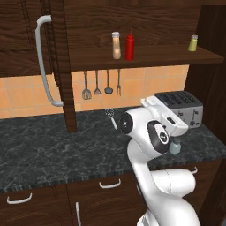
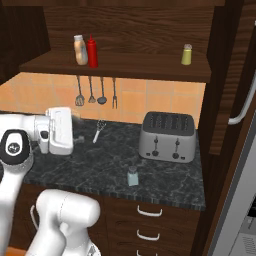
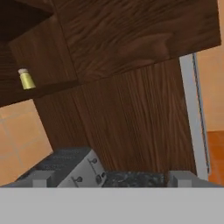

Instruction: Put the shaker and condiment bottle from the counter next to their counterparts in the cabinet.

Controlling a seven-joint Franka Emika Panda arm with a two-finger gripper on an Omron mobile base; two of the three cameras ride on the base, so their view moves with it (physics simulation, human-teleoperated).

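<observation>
The peach-orange condiment bottle (image 1: 116, 45) (image 2: 80, 50) stands on the cabinet shelf (image 1: 154, 57), touching or almost touching the red squeeze bottle (image 1: 129, 45) (image 2: 92, 51). At the shelf's right end sits the yellow-green shaker (image 1: 193, 43) (image 2: 186, 54) (image 3: 27, 79). The pale blue-grey shaker (image 1: 175, 146) (image 2: 132, 176) stands upright near the front edge of the black stone counter (image 1: 53, 145), in front of the toaster. My gripper (image 3: 113, 179) is open and empty, with its fingertips far apart. The white hand (image 2: 60, 131) hovers above the counter, left of the shaker and well apart from it.
A silver toaster (image 1: 181, 108) (image 2: 167, 136) (image 3: 70, 168) stands at the counter's right end. A whisk (image 1: 111, 115) (image 2: 99, 130) lies near the wall under hanging utensils (image 1: 101, 84). The left cabinet door with its curved handle (image 1: 44, 62) stands open; another door handle (image 2: 242, 110) is on the right.
</observation>
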